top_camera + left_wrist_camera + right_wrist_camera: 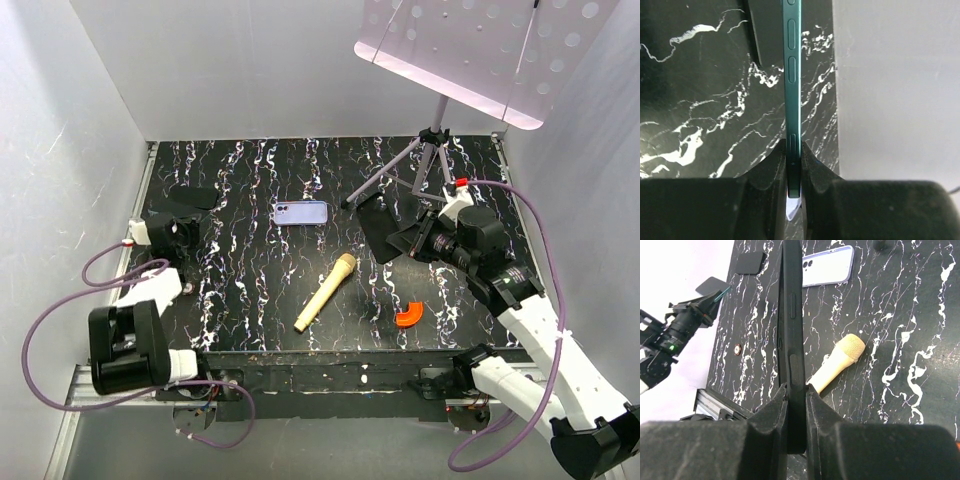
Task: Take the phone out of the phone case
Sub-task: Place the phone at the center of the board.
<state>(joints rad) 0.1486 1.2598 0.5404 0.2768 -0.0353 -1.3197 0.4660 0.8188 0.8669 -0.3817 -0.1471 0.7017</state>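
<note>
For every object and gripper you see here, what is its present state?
phone: bare, clamped edge-on in the left gripper
left gripper: shut on the phone
purple phone: lying flat on the table, back up, untouched
phone case: clamped edge-on in the right gripper
right gripper: shut on the phone case
microphone: lying on its side on the table
orange curved piece: lying flat, untouched
music stand: upright

A purple phone lies flat on the worktop (pixel 250 290), behind centre. In front of it, slightly right, the microphone (pixel 325 292) lies aslant. Right of that, near the front edge, is the curved piece (pixel 408 316). The tripod stand (pixel 430 150) is at the back right. At the left, the left end effector (pixel 794 170) pinches the phone (pixel 792 75) on edge. At the right, before the stand, the right end effector (pixel 795 400) pinches the phone case (pixel 791 315).
</note>
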